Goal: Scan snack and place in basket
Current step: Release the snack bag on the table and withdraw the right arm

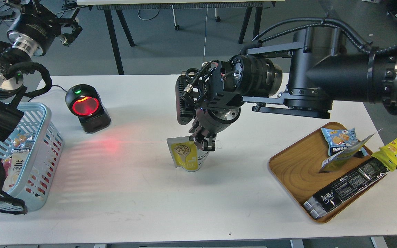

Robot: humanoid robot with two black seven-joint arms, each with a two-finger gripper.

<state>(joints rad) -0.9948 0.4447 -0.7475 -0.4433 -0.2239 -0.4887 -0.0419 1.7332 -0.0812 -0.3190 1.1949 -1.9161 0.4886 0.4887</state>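
- Your right gripper point(205, 144) is partly open at the top edge of the snack point(186, 154), upright mid-table, not holding it.
- The scanner point(87, 107) and basket point(43, 151) wait leftward.
- Your left gripper point(68, 34): empty, but I can't tell whether it's open or closed.

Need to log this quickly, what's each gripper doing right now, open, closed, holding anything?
Right gripper: partly open at the top edge of the snack, which stands upright on the table, and not holding it.
Left gripper: raised at the far left, holding nothing; open or closed cannot be told.
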